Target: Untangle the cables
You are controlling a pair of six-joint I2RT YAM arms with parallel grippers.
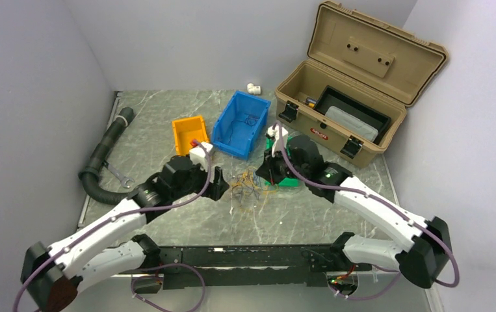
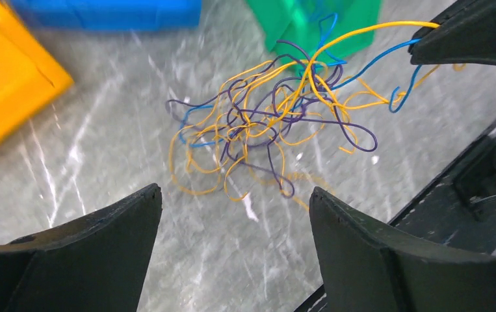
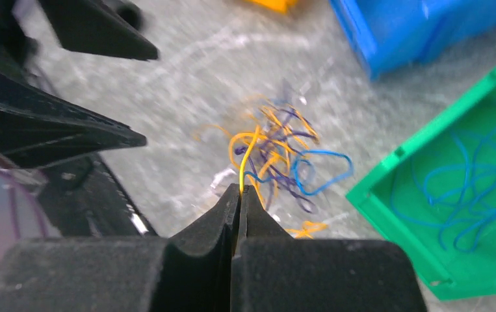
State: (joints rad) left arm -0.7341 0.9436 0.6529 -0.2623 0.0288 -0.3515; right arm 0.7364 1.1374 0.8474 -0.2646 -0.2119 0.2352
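From above: cables (image 1: 245, 185) heaped in a loose knot on the table (image 1: 167, 117), between left gripper (image 1: 222, 185) and right gripper (image 1: 266, 170), just in front of the green bin (image 1: 290, 182). From the left wrist: left gripper (image 2: 233, 192) spread wide, holding nothing, hovering at the heap's near edge; cables (image 2: 264, 123) a mesh of yellow, purple and blue loops; at upper right, right gripper (image 2: 427, 36) with a yellow strand (image 2: 362, 32), and seemingly a blue one, drawn up into its tip. From the right wrist: right gripper (image 3: 239, 192) clamped on the yellow strand (image 3: 248, 153), rest of the cables (image 3: 284, 146) lying beyond on the table, more blue wire inside the green bin (image 3: 401, 153). Risks, as judged: pulling with nothing pinning the heap, likely to drag the whole knot along or cinch its loops tighter; so thin a strand, apt to slip from the pinch; a second strand caught alongside, apt to bring its neighbours too.
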